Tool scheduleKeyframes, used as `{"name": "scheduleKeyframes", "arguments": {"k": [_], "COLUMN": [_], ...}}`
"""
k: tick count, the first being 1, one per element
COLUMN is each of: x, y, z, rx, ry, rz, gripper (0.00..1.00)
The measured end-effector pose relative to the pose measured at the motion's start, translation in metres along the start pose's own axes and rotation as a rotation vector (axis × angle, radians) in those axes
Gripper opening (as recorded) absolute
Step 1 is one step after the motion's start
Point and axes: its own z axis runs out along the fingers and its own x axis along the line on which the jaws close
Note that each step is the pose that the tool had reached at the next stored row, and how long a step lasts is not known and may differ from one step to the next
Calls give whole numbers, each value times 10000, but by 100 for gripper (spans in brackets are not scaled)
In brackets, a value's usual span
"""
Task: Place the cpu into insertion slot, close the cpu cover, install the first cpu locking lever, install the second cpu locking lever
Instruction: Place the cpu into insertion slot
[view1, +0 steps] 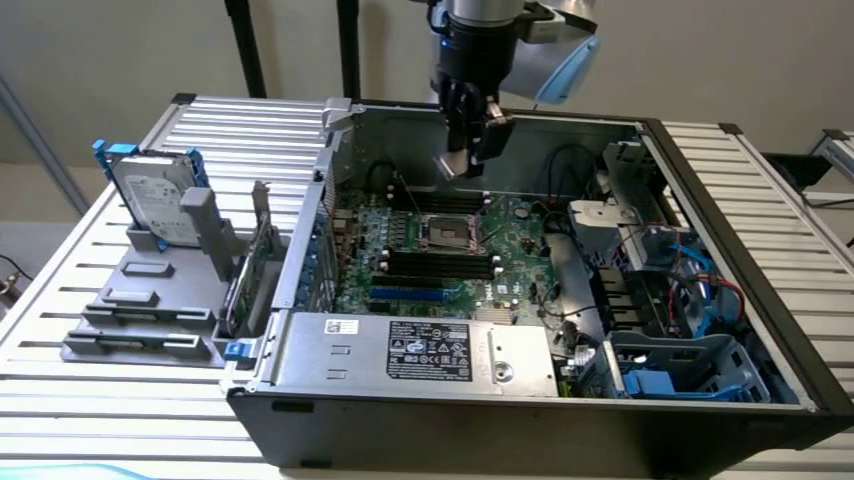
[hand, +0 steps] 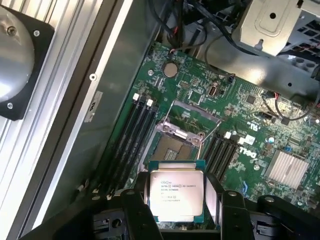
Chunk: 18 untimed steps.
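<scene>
Exterior view: you've got the gripper at upper centre of the frame, hanging over the open PC case and clear of the green motherboard. The insertion slot sits mid-frame, lower than the claw tips and a bit toward the exterior view's left, w/ the long black memory slots just beneath it in the frame. Wrist view gives you the grip: the claw is clamped on the cpu, one dark finger on each side edge, pale metal face w/ printed text toward the cam, chip held flat and square. The slot is bare, nothing seated in it, and the cpu is up off the board, not touching the socket. The cpu cover is swung up open on the slot's far edge, and board parts show thru its square opening. A thin wire lever stands raised beside it. At the exterior view's left, the silver hard drive stands in a grey holder on the slatted table, well apart from the case interior.
</scene>
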Motion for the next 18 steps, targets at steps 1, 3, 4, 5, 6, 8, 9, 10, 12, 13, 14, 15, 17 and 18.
{"name": "scheduleKeyframes", "arguments": {"k": [1,3,4,5,6,8,9,10,12,13,14,15,17,18], "x": [0,0,0,0,0,0,0,0,-1,-1,-1,-1,-1,-1], "y": [0,-1,-1,-1,-2,-2,-3,-3,-4,-4,-5,-5,-6,-6], "z": [6,18,24,30,36,49,55,61,75,83,92,102,118,127], "rx": [-2,-6,-8,-11,-13,-16,-18,-20,-25,-27,-29,-30,-34,-34], "ry": [-8,-26,-35,-43,-52,-70,-79,-87,-104,-114,-122,-130,-146,-152], "rz": [179,550,729,910,1088,1458,1638,1819,2178,2370,2536,2701,3012,3144], "gripper": [54,54,54,54,54,54,54,54,54,54,54,54,54,54]}}
